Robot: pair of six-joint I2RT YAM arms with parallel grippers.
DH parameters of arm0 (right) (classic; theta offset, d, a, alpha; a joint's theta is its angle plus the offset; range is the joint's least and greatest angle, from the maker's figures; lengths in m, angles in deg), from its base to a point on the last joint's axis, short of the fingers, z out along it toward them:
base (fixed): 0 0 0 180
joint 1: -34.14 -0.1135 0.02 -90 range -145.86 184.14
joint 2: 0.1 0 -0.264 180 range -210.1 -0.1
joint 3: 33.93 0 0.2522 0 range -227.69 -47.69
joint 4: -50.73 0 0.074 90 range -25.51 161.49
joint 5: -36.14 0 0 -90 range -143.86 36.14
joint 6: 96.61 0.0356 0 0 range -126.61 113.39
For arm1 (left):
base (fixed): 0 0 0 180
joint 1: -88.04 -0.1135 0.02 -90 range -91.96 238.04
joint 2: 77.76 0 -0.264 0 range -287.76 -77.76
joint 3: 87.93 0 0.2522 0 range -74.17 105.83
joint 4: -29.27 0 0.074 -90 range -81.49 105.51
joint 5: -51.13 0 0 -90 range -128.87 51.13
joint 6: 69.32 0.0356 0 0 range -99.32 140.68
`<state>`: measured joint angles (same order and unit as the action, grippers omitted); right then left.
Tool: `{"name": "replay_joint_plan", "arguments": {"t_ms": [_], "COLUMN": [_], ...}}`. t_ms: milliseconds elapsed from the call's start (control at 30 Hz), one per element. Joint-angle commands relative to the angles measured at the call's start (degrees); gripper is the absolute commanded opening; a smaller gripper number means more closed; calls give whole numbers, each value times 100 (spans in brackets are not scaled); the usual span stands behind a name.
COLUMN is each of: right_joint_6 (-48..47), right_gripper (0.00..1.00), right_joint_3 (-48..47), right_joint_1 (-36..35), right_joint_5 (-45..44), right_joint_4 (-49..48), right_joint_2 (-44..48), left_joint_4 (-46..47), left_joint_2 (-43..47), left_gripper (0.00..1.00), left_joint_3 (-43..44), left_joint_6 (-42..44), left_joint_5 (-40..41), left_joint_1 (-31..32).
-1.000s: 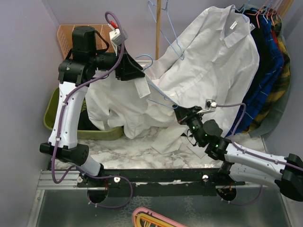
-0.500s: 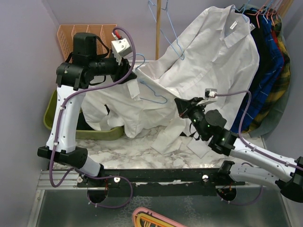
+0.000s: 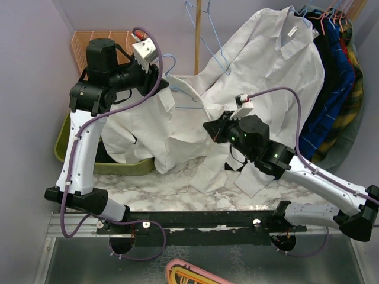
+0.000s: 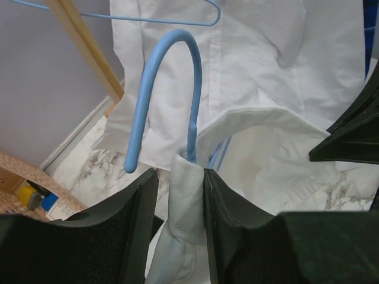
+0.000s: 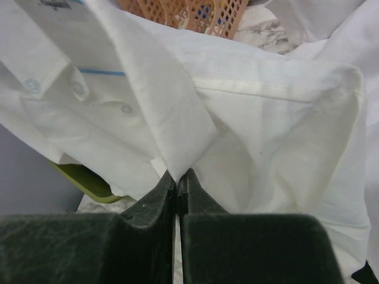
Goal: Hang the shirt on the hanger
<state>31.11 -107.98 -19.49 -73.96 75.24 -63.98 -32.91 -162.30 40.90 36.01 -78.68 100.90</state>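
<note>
Hanging between the two arms, the white shirt (image 3: 177, 127) spans the back of the marble table (image 3: 172, 189). Its lower edge trails onto the tabletop and over the rim of a green bin (image 3: 127, 167) at the left.

Room is tight behind and beside it. A wooden pole (image 3: 198, 35) with spare blue hangers (image 3: 207, 41) stands just behind. A second white shirt (image 3: 278, 65) hangs close on the right, with dark and plaid clothes (image 3: 337, 89) beyond, and an orange basket (image 3: 80, 44) sits in the back left corner. The widest gap lies between the held shirt's lower edge and the arm bases.

The hanger (image 4: 145, 94) sits inside the collar, and its blue hook curves up out of the fabric just beside the left gripper (image 4: 180, 177).

The left arm rises tall from its base, elbow high, with the forearm reaching level to the right. Its jaws clamp a fold of collar where the hanger's neck runs down into the cloth.

The right arm stretches from the lower right diagonally up and left. The right gripper (image 5: 177, 177) has its jaws pinched together on a ridge of shirt front.
</note>
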Motion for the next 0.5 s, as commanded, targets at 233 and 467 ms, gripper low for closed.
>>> {"name": "replay_joint_plan", "arguments": {"t_ms": [233,467], "right_joint_6": [-1980,-4521], "right_gripper": [99,99], "right_joint_3": [-251,251], "right_joint_1": [1,1], "right_joint_5": [1792,1793], "right_joint_4": [-1250,-838], "right_joint_2": [900,2448], "left_joint_4": [738,-59], "left_joint_2": [361,226], "left_gripper": [0,0], "left_joint_3": [-508,-556], "left_joint_6": [-528,725], "left_joint_5": [-2382,-3122], "left_joint_1": [-31,-32]}}
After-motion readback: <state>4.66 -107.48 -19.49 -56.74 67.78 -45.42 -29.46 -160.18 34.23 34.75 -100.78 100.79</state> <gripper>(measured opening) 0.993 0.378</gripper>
